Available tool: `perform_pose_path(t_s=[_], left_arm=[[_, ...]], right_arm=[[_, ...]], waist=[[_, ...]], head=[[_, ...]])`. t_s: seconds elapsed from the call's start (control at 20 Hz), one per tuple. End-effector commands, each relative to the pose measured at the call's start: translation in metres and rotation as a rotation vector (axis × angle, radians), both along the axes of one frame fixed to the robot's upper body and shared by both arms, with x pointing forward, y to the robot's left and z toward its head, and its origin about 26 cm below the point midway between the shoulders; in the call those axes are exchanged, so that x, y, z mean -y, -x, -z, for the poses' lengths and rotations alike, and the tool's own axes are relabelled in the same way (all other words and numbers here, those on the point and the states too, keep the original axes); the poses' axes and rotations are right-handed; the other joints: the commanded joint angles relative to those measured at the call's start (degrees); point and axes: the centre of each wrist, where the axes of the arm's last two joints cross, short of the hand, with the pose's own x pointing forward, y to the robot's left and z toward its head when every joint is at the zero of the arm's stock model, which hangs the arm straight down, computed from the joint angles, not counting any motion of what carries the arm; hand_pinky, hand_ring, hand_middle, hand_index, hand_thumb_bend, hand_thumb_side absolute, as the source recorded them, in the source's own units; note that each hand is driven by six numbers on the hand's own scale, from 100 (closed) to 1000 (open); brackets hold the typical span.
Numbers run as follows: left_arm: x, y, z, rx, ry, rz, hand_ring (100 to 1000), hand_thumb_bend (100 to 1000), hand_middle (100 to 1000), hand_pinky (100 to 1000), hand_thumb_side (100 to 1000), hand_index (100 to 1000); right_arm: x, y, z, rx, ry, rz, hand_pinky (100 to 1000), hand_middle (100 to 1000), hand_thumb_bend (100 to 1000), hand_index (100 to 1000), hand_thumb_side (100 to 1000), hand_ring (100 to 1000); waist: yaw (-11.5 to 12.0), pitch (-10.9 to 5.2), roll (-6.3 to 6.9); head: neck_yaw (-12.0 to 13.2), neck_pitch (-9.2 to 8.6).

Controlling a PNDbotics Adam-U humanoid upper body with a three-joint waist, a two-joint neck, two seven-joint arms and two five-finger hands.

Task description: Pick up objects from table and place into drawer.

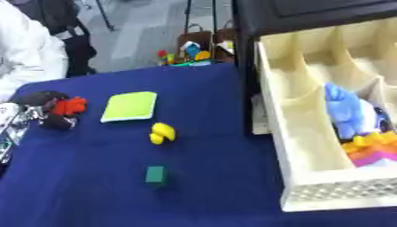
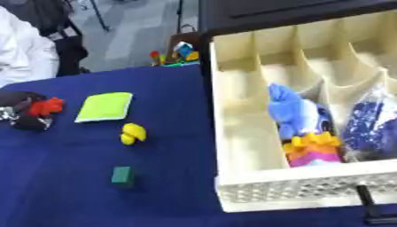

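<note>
The left hand [image 1: 43, 111] shows only partly at the left edge of the table [image 1: 209, 177]; its dark fingers [image 2: 23, 119] stand open around a small red toy [image 1: 70, 106], whose exact shape is hard to make out. The silver arm behind the hand is cut off by the frame. The right hand appears in neither view.

On the dark blue cloth of the table lie three loose things, well apart from each other: a flat lime-green square pad [image 1: 130, 106], a small rounded yellow toy [image 1: 161, 132] nearer the middle, and a small green block [image 1: 155, 174] closest to the near edge.

To the right, a cream drawer [image 2: 232, 133] stands pulled out of a dark cabinet [image 2: 287, 11], split by thin walls into long compartments. Its front panel has a fine lattice texture. One compartment holds a soft blue plush toy [image 2: 291, 111] with orange and pink pieces [image 2: 314, 150] just in front of it; the next holds a blue-and-white patterned thing [image 2: 372, 124], partly cut off and unclear. A thin black bar [image 2: 368, 204] crosses the lower right corner.
</note>
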Motion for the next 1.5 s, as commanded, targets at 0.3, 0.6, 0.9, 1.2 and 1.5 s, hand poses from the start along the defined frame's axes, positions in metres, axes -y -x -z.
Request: perform_pose_path(t_s=[0.3, 0.6, 0.9, 1.2, 1.5], left_arm=[[-0.0106, 0.0095, -0.0206, 0.023, -0.011, -0.044, 860, 100, 830, 696, 653, 891], [-0.0106, 0.0083, -0.0178, 0.047, -0.008, -0.04, 798, 100, 731, 623, 663, 808], [-0.0084, 0.0084, -0.0199, 0.122, -0.099, -0.035, 733, 100, 657, 522, 658, 743], [-0.0089, 0.0087, -0.017, 0.171, -0.17, -0.033, 657, 100, 576, 416, 634, 665], [-0.0086, 0.0084, -0.0149, 0.228, -0.247, -0.038, 607, 100, 508, 364, 645, 604]], right_arm=[[0.0016, 0.003, -0.0086, 0.096, 0.006, -0.033, 576, 572, 100, 773, 1000, 630], [0.0017, 0.003, -0.0087, 0.097, 0.004, -0.032, 576, 573, 100, 773, 1000, 630], [0.0021, 0.003, -0.0081, 0.096, 0.0, -0.032, 576, 574, 100, 774, 1000, 629], [0.0026, 0.003, -0.008, 0.099, -0.007, -0.031, 575, 576, 100, 773, 1000, 628], [0.003, 0.003, -0.0078, 0.103, -0.014, -0.032, 574, 575, 100, 774, 1000, 627]], waist=[[-0.29, -0.91, -0.23], [-0.53, -0.9, -0.27], [-0.34, -1.39, -0.32], [-0.25, -2.07, -0.32], [-0.17, -2.44, -0.37]], head=[[0.78, -1.14], [1.29, -1.35], [1.08, -0.98], [1.19, -0.81], [1.25, -0.63]])
